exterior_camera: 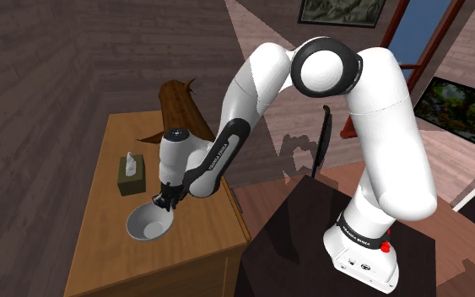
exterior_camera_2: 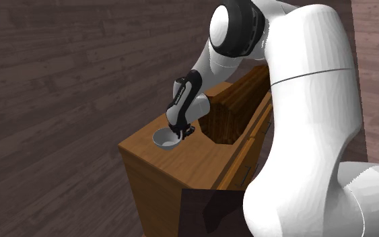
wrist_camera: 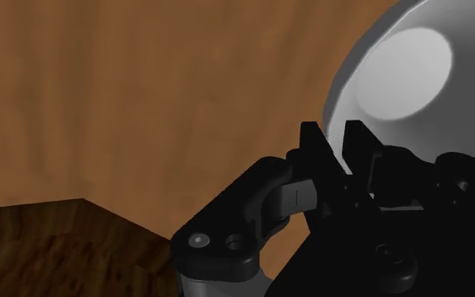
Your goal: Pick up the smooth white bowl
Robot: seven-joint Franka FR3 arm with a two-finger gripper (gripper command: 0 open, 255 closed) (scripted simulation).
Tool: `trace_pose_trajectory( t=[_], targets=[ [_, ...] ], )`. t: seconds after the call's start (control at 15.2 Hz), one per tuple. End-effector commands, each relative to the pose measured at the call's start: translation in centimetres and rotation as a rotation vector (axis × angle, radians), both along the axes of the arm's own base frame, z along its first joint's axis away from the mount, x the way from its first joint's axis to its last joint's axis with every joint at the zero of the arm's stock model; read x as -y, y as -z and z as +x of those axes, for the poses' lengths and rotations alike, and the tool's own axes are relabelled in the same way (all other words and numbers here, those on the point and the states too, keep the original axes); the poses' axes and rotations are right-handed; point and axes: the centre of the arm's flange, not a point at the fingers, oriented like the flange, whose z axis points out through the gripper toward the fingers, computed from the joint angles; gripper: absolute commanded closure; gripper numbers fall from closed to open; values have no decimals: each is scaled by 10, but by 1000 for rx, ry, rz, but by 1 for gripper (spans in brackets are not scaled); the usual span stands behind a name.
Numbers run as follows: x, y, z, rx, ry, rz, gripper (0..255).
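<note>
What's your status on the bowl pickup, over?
Gripper shut on white bowl at its rim. Bowl low at cabinet top, lift not evident. Tissue box apart, not in the way.

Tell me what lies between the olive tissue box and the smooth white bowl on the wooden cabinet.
Nothing: in the shoulder view, bare wooden cabinet top runs between the olive tissue box and the smooth white bowl.
</note>
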Motion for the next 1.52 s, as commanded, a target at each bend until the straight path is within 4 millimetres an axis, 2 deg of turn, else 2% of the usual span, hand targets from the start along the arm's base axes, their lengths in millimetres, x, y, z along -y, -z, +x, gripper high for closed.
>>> trace_pose_trajectory(
  t=[0.0,0.4,1.39,1.45],
  targets=[
    [0,0,0,0,0,0,255],
    [0,0,0,0,0,0,255],
    [0,-79,0,0,0,0,255],
    [0,-80,0,0,0,0,255]
  ],
)
